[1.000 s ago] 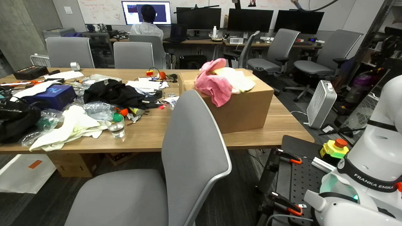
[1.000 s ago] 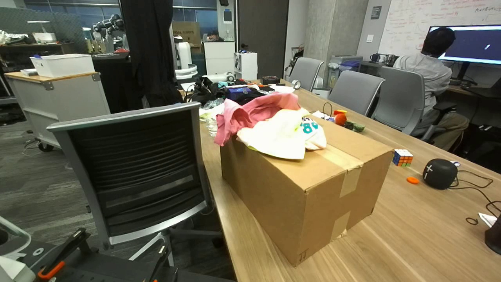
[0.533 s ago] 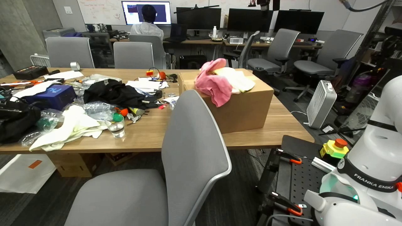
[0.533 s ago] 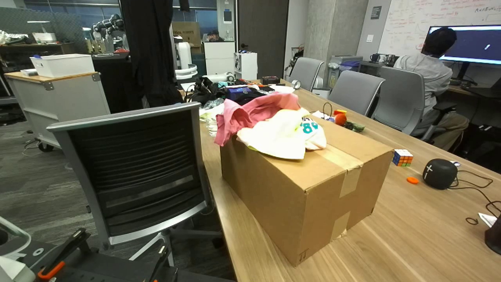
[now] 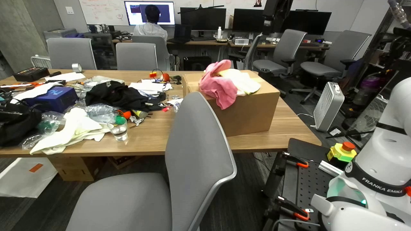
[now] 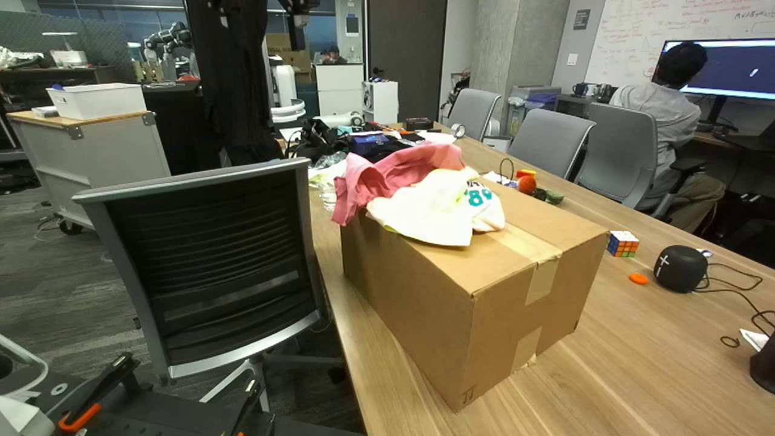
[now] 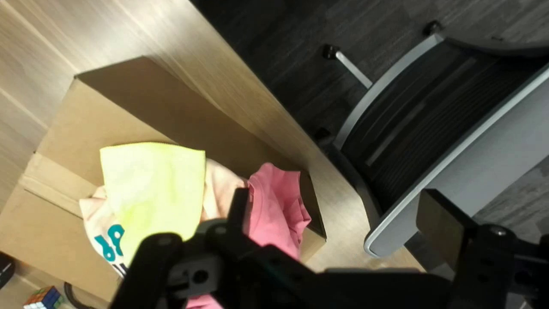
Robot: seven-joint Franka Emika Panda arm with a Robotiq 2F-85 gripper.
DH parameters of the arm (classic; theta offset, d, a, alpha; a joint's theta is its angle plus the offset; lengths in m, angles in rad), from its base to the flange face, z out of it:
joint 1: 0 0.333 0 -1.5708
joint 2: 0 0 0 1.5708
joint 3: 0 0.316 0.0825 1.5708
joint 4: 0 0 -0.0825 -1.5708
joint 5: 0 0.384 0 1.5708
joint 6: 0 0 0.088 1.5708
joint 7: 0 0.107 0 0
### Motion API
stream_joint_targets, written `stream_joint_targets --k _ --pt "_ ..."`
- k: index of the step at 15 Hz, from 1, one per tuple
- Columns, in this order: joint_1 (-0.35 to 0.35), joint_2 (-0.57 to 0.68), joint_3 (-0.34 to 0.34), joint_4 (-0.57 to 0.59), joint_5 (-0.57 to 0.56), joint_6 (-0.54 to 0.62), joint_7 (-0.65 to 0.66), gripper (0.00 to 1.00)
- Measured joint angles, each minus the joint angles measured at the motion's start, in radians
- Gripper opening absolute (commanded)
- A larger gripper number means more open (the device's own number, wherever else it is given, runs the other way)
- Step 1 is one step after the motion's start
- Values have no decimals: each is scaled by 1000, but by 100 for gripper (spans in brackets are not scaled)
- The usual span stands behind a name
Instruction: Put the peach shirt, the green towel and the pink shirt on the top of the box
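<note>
The tan cardboard box (image 5: 253, 115) stands on the table and shows in all views. The pink shirt (image 6: 393, 175) lies on the box and hangs over its edge. The green towel (image 7: 152, 184), pale yellow-green and washed out in both exterior views, lies on the box over part of the peach shirt (image 6: 487, 209). The peach shirt shows a teal number print and touches the pink shirt. My gripper (image 7: 341, 210) is open and empty, its fingers wide apart, high above the table. It also shows at the top of an exterior view (image 6: 260, 24).
A grey chair (image 5: 199, 144) stands against the table beside the box. A pale cloth (image 5: 74, 131), a glass of water (image 5: 119, 131), a black garment (image 5: 112, 94) and plastic bags clutter the table. A Rubik's cube (image 6: 622, 243) and a black speaker (image 6: 680, 269) lie beside the box.
My gripper has come lower into both exterior views at the top edge, shifting right in one of them. The cloths and the box have not moved.
</note>
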Motion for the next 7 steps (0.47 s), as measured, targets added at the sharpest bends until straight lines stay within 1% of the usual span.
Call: stream_joint_targets --k 2,3,5,7 --pt "0 -40 16 -75 -1 127 14 100" --pt "0 -56 25 -106 -1 172 21 100" --pt "0 -71 40 -147 2 177 28 100" --pt "2 -74 51 -175 19 137 29 100"
